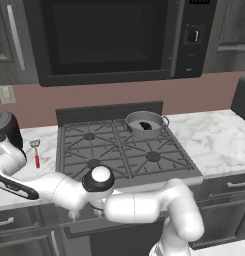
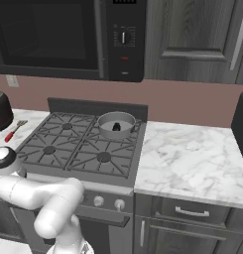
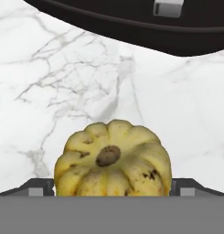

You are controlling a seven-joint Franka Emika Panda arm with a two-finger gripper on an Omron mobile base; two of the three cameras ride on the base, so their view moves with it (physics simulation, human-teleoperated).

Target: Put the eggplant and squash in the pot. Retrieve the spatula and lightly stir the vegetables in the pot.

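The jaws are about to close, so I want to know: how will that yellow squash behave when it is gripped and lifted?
The squash looks rigid, so it probably won't deform between the open gripper's fingers. Its rounded, ribbed sides may let it slip or twist. If nudged on the smooth marble counter, it could roll.

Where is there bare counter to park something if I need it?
The marble counter right of the stove is bare up to the dark appliance. Left of the stove is crowded: spatula, black appliance, and squash between the open jaws.
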